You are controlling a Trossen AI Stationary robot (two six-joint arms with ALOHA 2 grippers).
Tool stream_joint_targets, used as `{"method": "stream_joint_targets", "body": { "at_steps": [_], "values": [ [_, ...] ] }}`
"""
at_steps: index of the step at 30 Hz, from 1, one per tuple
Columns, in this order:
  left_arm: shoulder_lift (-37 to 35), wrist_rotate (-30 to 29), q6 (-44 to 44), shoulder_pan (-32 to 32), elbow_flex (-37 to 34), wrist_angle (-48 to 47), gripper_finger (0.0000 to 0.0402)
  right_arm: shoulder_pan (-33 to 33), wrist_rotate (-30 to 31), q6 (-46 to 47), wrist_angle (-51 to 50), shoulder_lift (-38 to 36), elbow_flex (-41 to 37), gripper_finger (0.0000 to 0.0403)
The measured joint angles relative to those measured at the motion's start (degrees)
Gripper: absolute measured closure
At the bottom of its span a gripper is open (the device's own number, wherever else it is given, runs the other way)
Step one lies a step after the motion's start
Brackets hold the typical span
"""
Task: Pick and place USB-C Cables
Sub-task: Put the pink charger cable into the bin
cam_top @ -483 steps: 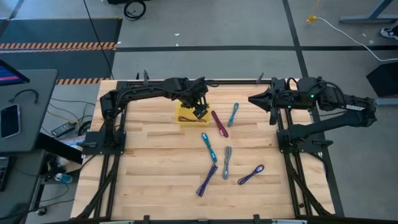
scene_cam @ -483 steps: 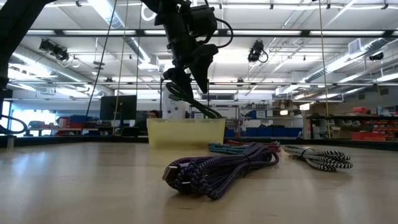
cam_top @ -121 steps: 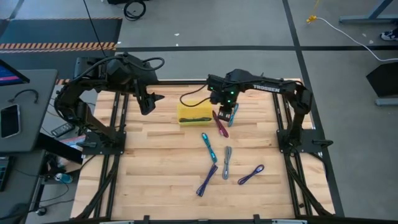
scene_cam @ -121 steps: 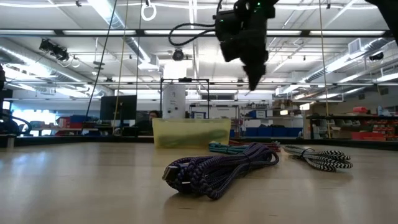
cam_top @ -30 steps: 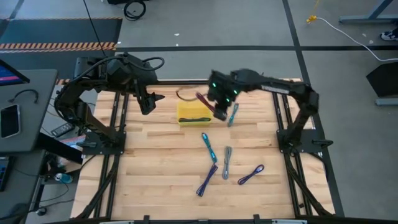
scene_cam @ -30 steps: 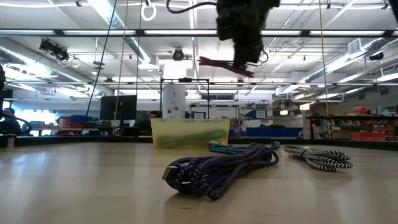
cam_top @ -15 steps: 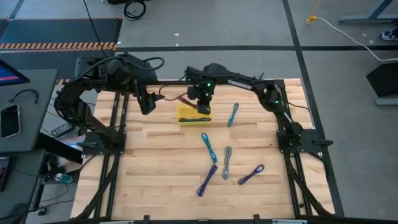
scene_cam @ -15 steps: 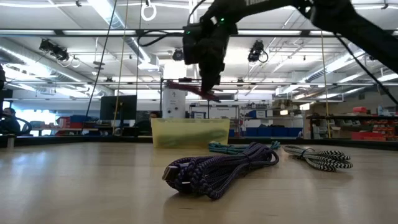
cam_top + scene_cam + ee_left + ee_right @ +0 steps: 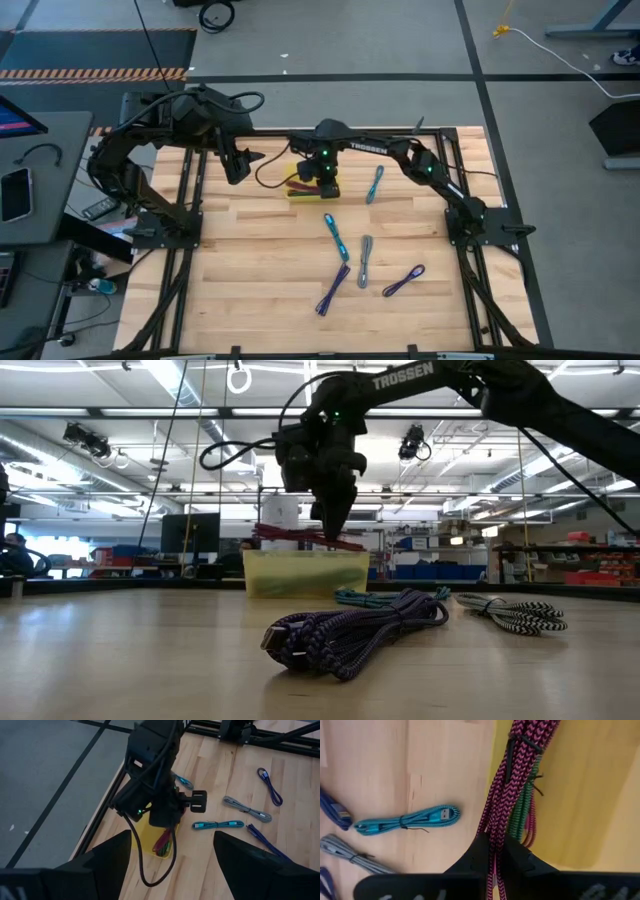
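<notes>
Right tool (image 9: 492,851) pinching maroon cable (image 9: 512,780) over yellow tray (image 9: 580,795); tray contents partly hidden.

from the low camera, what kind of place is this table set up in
Probably a large industrial lab or workshop. The low view shows a high open ceiling with strip lights and storage shelving with blue bins behind the yellow tray. The high view shows a bare concrete floor with hazard-striped tape.
</notes>
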Motion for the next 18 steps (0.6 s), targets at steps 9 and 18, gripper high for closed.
{"method": "stream_joint_targets", "body": {
  "at_steps": [9,18],
  "values": [
    [0.00,0.00,0.41,0.00,0.00,0.00,0.0114,-1.83,2.78,-1.56,0.95,-0.66,0.00,0.0375],
    [0.00,-0.01,0.50,0.00,0.00,0.00,0.0114,-3.85,2.45,-3.92,1.77,-0.66,0.00,0.0375]
  ]
}}
